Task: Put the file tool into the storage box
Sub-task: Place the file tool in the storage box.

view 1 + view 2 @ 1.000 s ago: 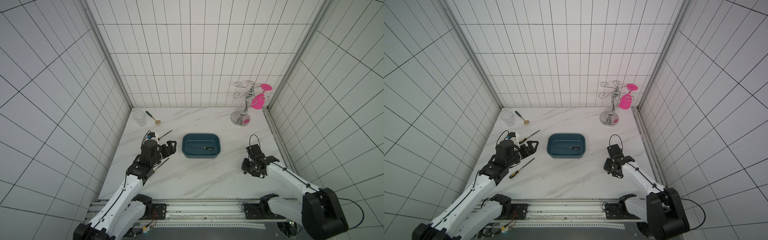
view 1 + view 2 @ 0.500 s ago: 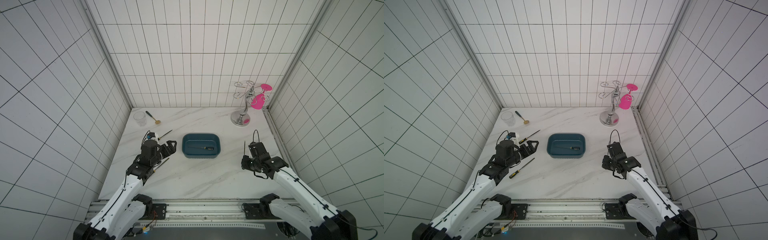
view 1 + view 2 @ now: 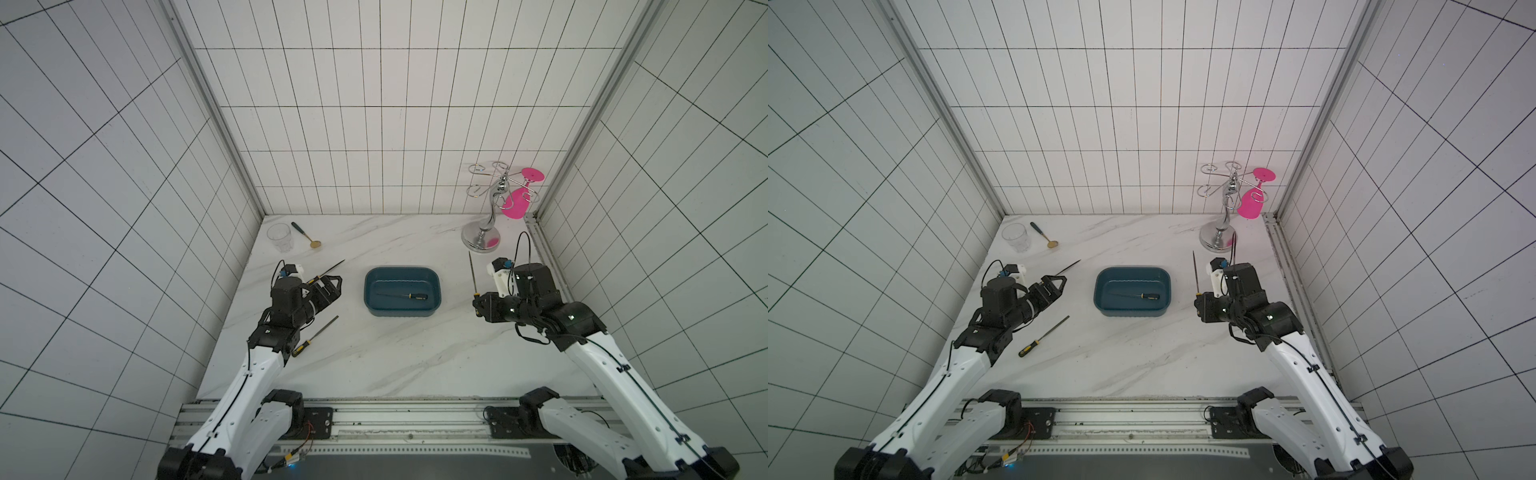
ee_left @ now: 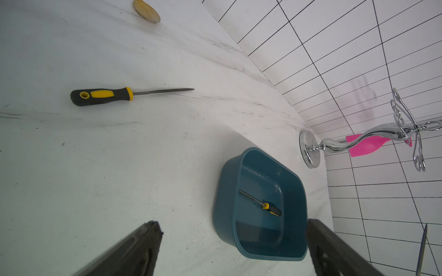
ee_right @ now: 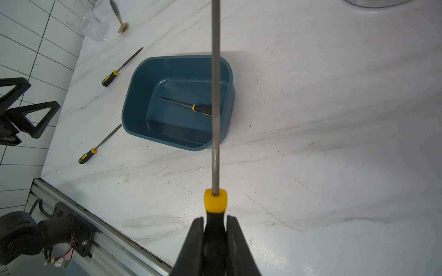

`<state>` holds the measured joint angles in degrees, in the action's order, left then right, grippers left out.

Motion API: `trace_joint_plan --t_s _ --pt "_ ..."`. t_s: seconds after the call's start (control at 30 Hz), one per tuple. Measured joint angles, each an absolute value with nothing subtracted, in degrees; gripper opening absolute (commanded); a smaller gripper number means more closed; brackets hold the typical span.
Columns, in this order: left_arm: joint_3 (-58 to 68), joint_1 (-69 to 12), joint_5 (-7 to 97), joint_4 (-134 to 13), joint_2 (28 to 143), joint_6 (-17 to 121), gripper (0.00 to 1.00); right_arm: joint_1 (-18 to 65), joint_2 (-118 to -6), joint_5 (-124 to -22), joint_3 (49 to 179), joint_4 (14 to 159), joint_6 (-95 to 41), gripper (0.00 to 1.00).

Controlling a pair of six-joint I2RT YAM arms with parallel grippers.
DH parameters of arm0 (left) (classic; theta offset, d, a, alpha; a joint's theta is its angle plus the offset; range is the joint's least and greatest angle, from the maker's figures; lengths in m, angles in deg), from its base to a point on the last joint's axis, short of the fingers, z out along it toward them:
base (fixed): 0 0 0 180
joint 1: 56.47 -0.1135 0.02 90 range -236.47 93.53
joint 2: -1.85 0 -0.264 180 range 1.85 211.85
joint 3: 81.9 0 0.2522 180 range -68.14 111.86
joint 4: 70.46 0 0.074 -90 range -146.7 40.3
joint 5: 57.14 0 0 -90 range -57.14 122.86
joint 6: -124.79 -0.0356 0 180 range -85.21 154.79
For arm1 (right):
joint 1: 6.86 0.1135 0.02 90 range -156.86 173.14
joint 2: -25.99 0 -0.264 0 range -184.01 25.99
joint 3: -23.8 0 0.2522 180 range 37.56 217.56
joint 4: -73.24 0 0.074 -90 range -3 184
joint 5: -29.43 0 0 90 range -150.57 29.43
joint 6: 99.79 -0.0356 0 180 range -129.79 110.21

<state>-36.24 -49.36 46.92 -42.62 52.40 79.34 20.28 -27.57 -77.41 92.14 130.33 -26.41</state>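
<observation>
Left arm (image 3: 258, 365), jaws wide apart; right arm (image 3: 603, 368), jaws closed around the file tool's handle.

Setting: a robotics lab test cell, not a lived-in room; white tiled walls (image 3: 374, 124) box in a small marble-print tabletop (image 3: 395, 361) on three sides; bare aluminium profiles (image 3: 216, 112) run up the corners; left arm (image 3: 257, 370) and right arm (image 3: 602, 365), white and black, mounted on a metal rail (image 3: 415, 419) along the front edge; exposed wiring (image 5: 62, 259) beside one arm base.
</observation>
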Motion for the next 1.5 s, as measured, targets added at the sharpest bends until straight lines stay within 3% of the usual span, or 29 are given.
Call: trace_joint_plan --t_s 0.47,1.17,1.5 --pt "-36.22 -49.51 46.73 -42.73 55.43 78.25 0.99 21.04 -39.16 -83.73 98.31 129.18 -15.57 0.03" --pt "-36.22 -50.58 44.5 -44.98 58.89 77.62 0.99 27.3 -65.49 -76.98 117.59 129.18 -1.6 0.01" --pt "-31.43 -50.71 42.38 -43.27 62.67 75.47 0.98 28.08 -71.55 -76.45 124.1 130.77 1.3 0.01"
